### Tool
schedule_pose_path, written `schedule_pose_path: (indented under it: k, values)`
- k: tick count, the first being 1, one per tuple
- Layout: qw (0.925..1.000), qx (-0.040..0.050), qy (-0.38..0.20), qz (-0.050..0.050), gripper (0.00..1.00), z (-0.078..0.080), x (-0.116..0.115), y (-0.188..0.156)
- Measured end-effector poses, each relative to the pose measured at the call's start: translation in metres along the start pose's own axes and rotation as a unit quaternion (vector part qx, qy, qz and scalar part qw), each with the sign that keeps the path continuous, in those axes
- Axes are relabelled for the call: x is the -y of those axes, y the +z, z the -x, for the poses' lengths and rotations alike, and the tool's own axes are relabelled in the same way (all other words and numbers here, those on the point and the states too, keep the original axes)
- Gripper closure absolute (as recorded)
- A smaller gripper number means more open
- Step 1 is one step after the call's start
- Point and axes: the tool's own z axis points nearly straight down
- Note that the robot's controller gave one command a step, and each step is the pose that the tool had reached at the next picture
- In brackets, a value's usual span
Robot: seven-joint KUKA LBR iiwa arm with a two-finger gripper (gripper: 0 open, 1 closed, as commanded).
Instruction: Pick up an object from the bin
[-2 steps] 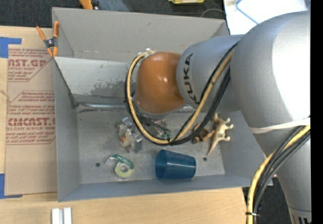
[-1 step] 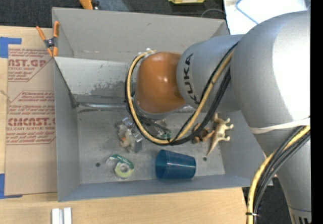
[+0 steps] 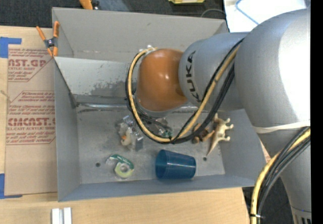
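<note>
Blue cup (image 3: 174, 165), apparently on its side

Grey bin (image 3: 91, 140): blue cup (image 3: 174, 165), greenish ring (image 3: 121, 166)

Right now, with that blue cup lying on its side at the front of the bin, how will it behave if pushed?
The blue cup lies on its rounded side, so a push would probably roll it across the bin floor rather than slide it. It looks like a hollow plastic cup, so it is probably light and stiff. Its smooth wall may slip.
</note>
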Motion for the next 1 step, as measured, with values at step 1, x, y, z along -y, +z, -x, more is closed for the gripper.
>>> schedule_pose_path:
  k: [1]
  values:
    - [1.0000,-0.0020,0.000,0.000,1.00,-0.0007,-0.0007,-0.0346]
